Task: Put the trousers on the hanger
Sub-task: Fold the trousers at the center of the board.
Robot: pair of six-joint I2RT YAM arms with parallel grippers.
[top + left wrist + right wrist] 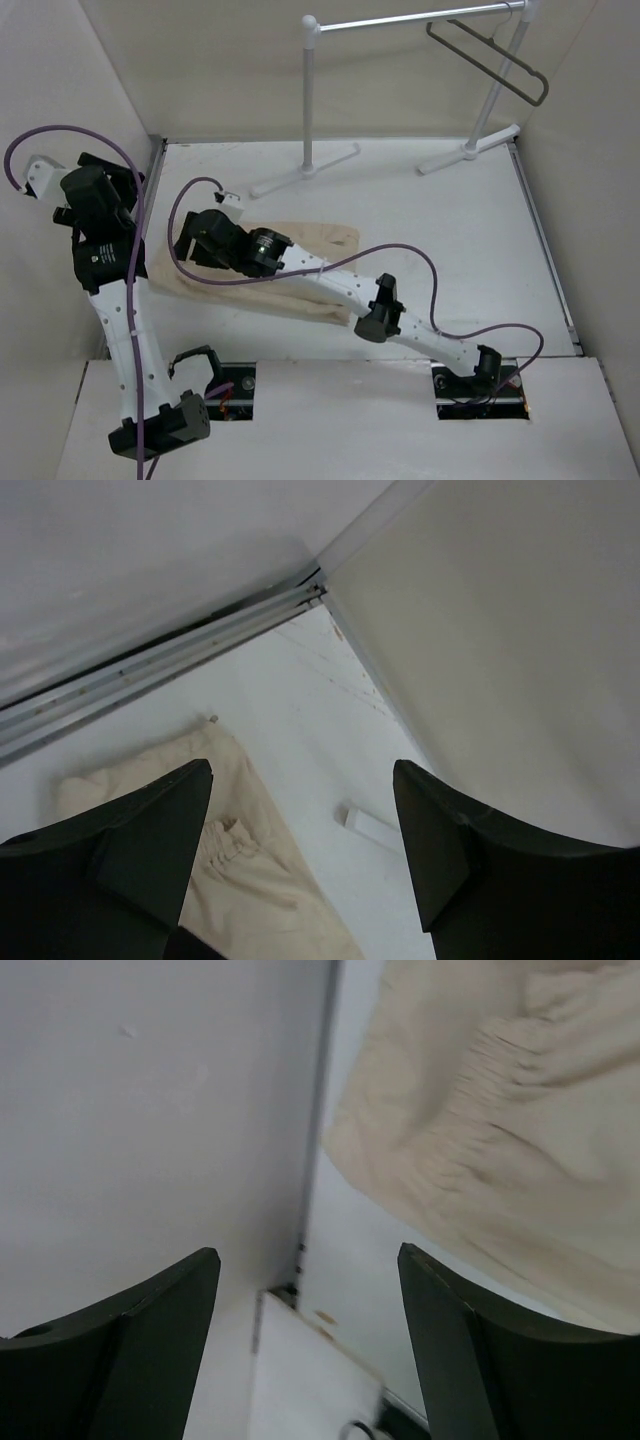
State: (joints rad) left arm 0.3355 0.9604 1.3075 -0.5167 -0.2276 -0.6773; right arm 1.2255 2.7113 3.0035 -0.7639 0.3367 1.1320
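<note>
top external view: soft, wrinkled beige trousers lie flat; left gripper and right gripper both spread-fingered.

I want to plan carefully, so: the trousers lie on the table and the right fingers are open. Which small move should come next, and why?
Probably bring the right fingers down onto the edge of the trousers and close them. They stand open and empty, the cloth lies just beside them, and the hanger is bare.
</note>
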